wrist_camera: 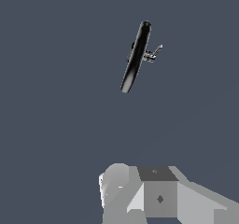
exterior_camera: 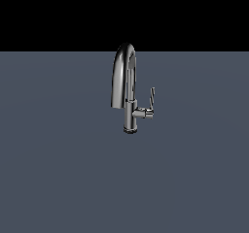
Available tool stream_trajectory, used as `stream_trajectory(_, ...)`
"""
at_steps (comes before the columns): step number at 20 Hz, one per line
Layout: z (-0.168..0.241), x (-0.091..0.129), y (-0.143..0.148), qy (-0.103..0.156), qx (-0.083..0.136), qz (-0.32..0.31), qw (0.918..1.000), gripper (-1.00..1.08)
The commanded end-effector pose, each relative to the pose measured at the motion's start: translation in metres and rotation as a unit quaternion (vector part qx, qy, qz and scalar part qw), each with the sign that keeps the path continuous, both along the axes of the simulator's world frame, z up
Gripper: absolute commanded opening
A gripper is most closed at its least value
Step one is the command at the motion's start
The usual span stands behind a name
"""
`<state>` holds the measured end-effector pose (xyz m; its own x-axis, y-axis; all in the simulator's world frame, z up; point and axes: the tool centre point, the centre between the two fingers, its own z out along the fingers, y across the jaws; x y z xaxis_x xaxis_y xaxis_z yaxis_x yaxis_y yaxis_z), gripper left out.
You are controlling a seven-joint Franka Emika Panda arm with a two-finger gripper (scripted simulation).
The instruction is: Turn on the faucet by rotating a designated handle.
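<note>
The faucet [exterior_camera: 127,89] stands upright mid-tabletop [exterior_camera: 58,178], spout arching toward the exterior view's left. Its handle [exterior_camera: 151,99] points up from a stub on the right. The wrist view shows pale gripper [wrist_camera: 158,195] housing well apart; jaws' state cannot be told.

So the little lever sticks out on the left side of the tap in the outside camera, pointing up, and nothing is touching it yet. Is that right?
Not quite. In the exterior view the handle sits on that view's right side of the faucet, on a short stub, not the left. The rest holds: it points upward and nothing touches it. The wrist view shows the tap standing well apart from the arm.
</note>
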<state>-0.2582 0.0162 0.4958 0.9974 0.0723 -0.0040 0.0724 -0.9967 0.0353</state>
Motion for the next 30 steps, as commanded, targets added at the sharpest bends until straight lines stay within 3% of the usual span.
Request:
stream_trajectory(1, 0.0, 0.0, 0.0, 0.0, 0.0, 0.0, 1.0, -1.0)
stream_trajectory(10, -0.001, 0.011, 0.0, 0.012, 0.015, -0.016, 0.9997, -1.0)
stream_trajectory(18, -0.005, 0.042, -0.003, 0.045, 0.054, -0.059, 0.9958, -1.0)
stream_trajectory(24, -0.013, 0.076, -0.009, 0.083, 0.099, -0.108, 0.9857, -1.0)
stream_trajectory(30, -0.025, 0.111, -0.019, 0.123, 0.148, -0.161, 0.968, -1.0)
